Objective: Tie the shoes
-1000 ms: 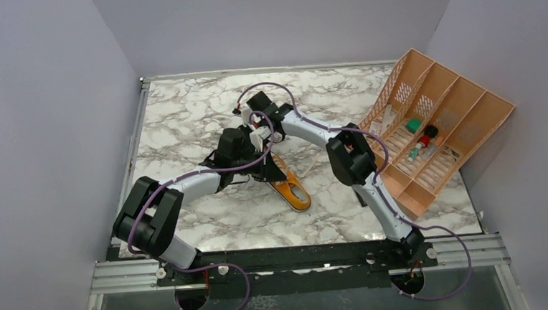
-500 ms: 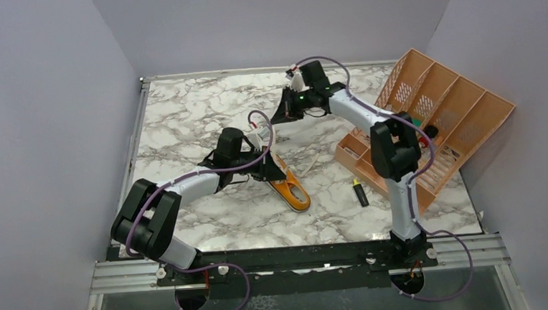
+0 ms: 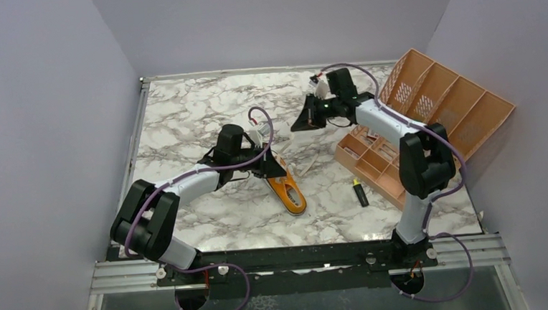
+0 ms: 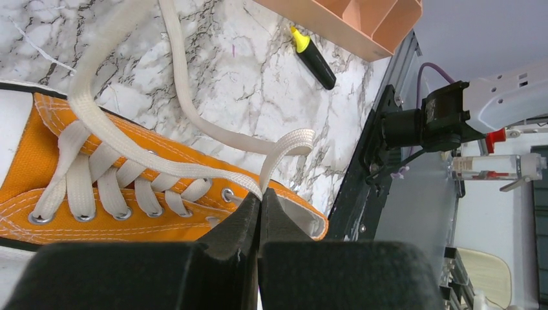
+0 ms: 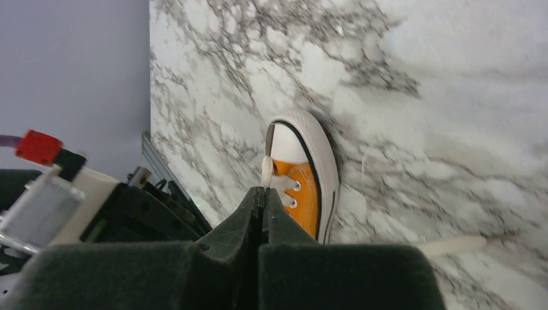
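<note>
Over the last second the right gripper (image 3: 302,122) has swung off the orange shoe (image 3: 288,191) up and to the right, towards the rack. Its jaws are now pressed together, apparently drawing one white lace (image 5: 266,169) taut. The left gripper (image 4: 260,197) remains pinched on the other lace (image 4: 161,166) at the shoe, mid-table. Judgement: laces tensioned, knot unfinished.

i see the marbled bench (image 3: 182,117) carrying an orange sneaker (image 3: 289,191) near its middle, with a white lace (image 4: 223,137) trailing over the marble beside it. to the right lies a yellow-and-black highlighter (image 3: 360,192), just beside a peach rack (image 3: 462,111) tilted at the right edge.
</note>
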